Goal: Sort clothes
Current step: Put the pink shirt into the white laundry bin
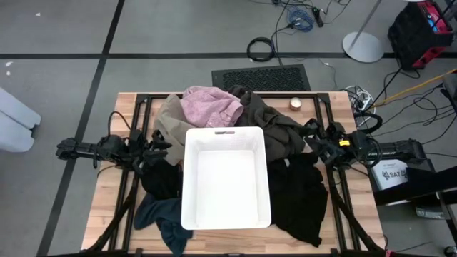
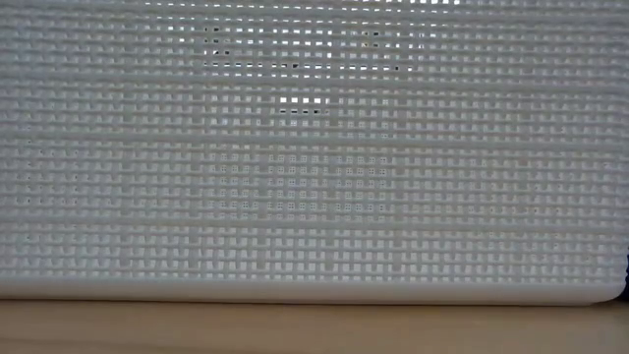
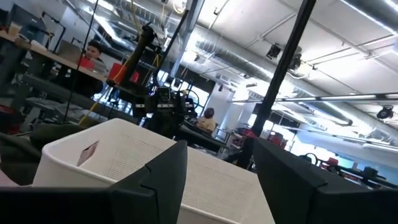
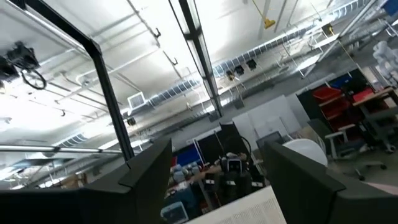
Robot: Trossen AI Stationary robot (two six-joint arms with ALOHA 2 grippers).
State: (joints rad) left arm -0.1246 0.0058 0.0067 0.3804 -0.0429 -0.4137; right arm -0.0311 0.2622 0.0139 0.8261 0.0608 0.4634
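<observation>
The white bin (image 1: 226,177) sits dead centre of the table (image 1: 107,214), empty, with the clothes ringed round it so either arm can reach a share; the pink garment (image 1: 211,106) and tan one (image 1: 168,118) lie at the far rim, the olive-brown one (image 1: 271,121) beside them, black garments (image 1: 300,196) to the right and another (image 1: 163,178) left, the teal one (image 1: 166,218) at the near left corner; the left gripper (image 1: 161,150) hovers by the bin's left wall, fingers (image 3: 155,186) parted, holding nothing; the right gripper (image 1: 314,146) likewise, spread and empty, tilted upward; sorting looks not yet begun.
</observation>
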